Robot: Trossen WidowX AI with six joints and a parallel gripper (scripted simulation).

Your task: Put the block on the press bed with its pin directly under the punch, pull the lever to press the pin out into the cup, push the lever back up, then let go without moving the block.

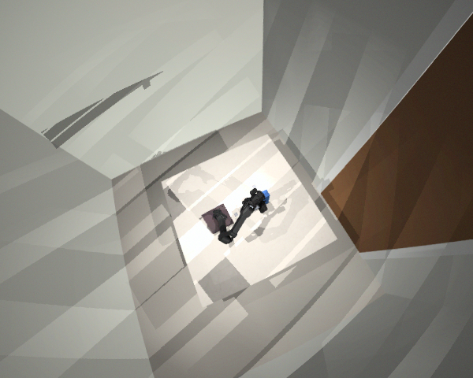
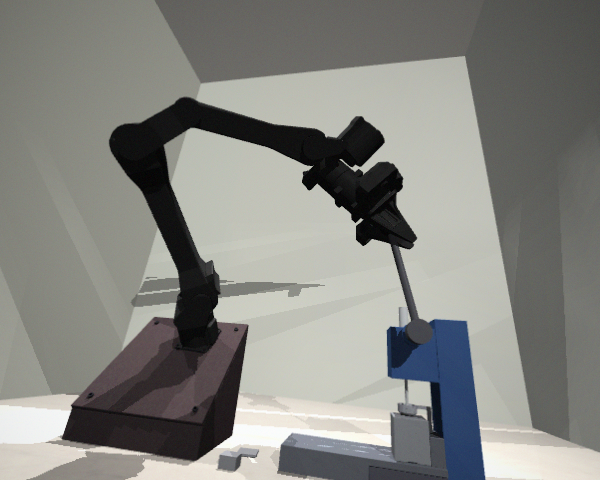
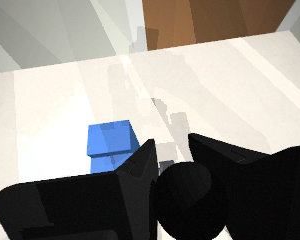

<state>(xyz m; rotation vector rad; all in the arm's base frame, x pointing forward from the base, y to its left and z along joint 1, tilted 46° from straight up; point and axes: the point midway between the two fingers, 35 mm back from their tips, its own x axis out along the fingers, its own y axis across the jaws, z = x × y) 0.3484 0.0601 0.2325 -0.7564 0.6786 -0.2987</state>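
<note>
Exterior view: the lever (image 2: pixel 405 281) rises into the jaws' (image 2: pixel 404 242) (image 3: pixel 171 142) grip.

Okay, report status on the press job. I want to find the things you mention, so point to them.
Black gripper (image 1: pixel 264 203) (image 2: pixel 413 243) (image 3: pixel 171 142) shut on black ball knob (image 3: pixel 190 200); grey lever (image 2: pixel 404 281) steeply raised; grey rectangular block (image 2: pixel 410 439) beneath blue press (image 1: pixel 266 197) (image 2: pixel 458 392) (image 3: pixel 109 137); no obstruction seen.

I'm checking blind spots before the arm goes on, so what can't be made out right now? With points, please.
- Pin in the block (image 2: pixel 410 439): exterior view, too small to tell from the parts above it.
- Foot of the blue press (image 1: pixel 266 196) (image 2: pixel 458 392): exterior view, cut off by the bottom edge.
- Press bed (image 2: pixel 336 452): top view, mostly hidden under the arm.
</note>
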